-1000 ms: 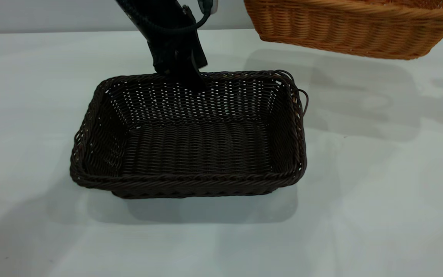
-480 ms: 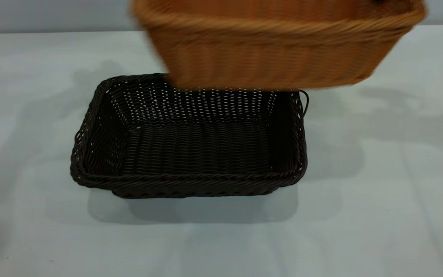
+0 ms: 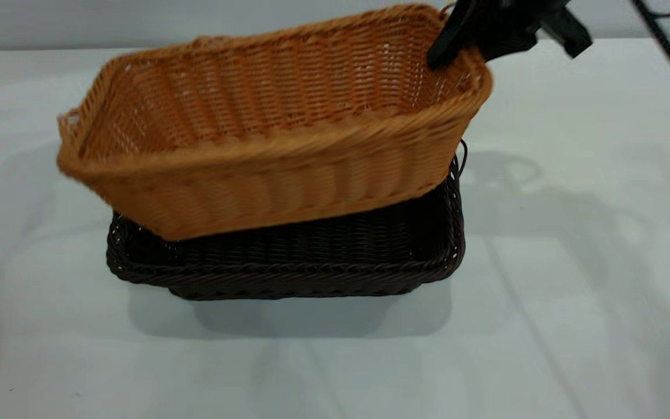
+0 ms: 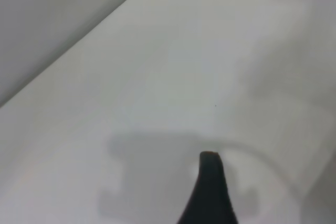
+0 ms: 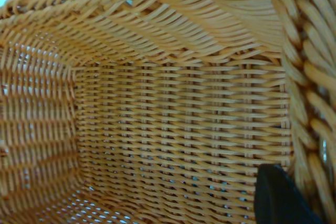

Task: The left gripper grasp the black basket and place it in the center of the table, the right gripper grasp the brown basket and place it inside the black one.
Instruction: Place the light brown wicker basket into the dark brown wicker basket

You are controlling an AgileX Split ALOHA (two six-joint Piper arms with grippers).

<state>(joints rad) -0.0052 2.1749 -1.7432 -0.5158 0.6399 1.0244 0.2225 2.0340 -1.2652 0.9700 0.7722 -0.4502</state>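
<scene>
Baskets overlapping mid-table [image 3: 573, 291]. Brown basket [image 3: 265, 134] is hanging tilted over the black basket [image 3: 312, 270], its nine-o'clock end dipping lowest and jutting out past the dark rim, its three-o'clock end riding high. Black basket is sitting flat at table centre, so the first placement looks finished. Right gripper [image 3: 457, 49] is pinching the brown rim at the upper three-o'clock corner, one finger inside the wall, claw closed on the weave. Left gripper [image 4: 210, 192] is off by itself over bare table; only one fingertip showing, so cannot tell whether it is open. What is left, I judge: levelling, lowering and seating the brown basket, then letting go.
</scene>
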